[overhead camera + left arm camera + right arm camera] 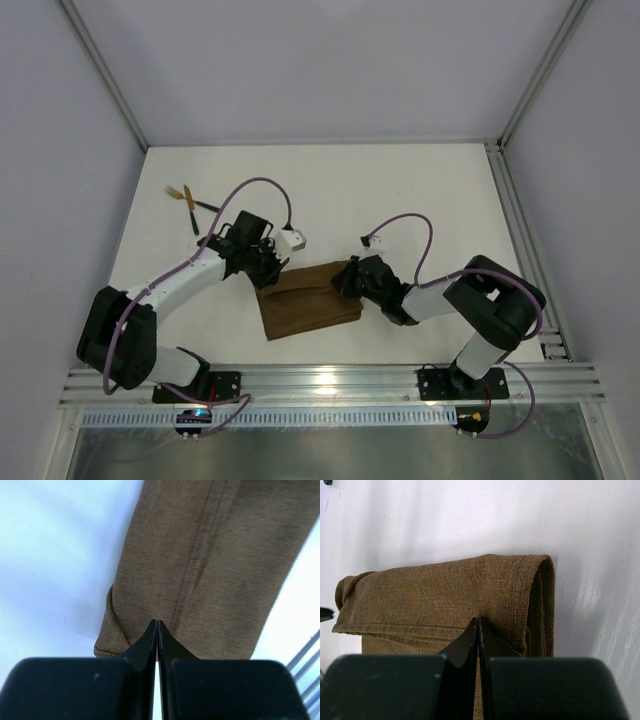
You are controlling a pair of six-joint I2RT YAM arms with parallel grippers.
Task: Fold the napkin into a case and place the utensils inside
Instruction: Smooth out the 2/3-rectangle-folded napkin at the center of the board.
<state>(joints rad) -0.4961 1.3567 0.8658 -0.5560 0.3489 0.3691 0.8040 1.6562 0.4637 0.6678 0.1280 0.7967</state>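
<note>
A: Where is the napkin [308,305] sitting?
B: It's lying folded into a flat oblong near the front middle of the table [400,190], slightly askew, between the two arms.
A: Left gripper [268,266]?
B: It's sitting at the oblong's far left corner. Its fingers [145,645] are pressing together, tips meeting a little above the cloth.
A: Right gripper [346,282]?
B: It's resting at the right end, by the layered fold. Its fingers [466,640] are lying flat against each other too, tips on the top layer.
A: Utensils [186,198]?
B: They're lying close together at the table's far left, well apart from the napkin.
</note>
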